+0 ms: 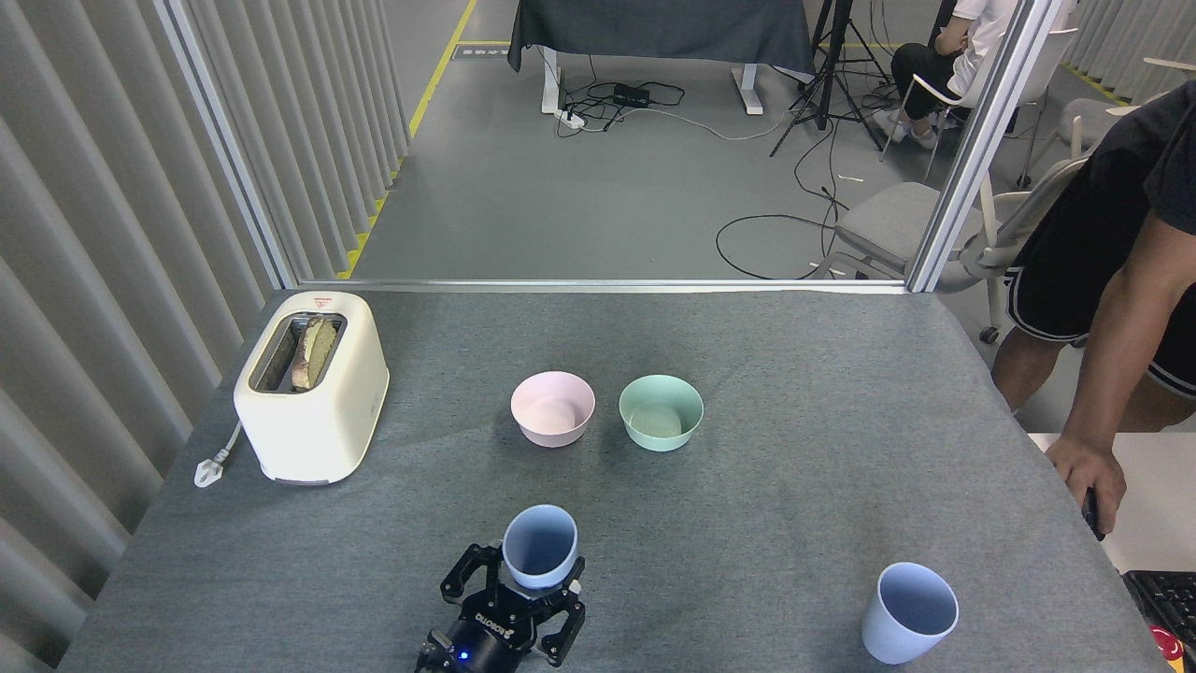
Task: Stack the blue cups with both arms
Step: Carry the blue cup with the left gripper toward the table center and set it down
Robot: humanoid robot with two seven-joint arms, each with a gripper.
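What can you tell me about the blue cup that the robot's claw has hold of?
The held cup is a pale periwinkle tumbler, matte like plastic, with no handle, tapering toward its base. It looks empty, and its open mouth tips slightly toward the camera. The left gripper, black with white lettering and a small blue light, clasps its lower part with fingers on both sides. It sits near the table's front edge, about midway across. Whether its base touches the table cannot be seen.
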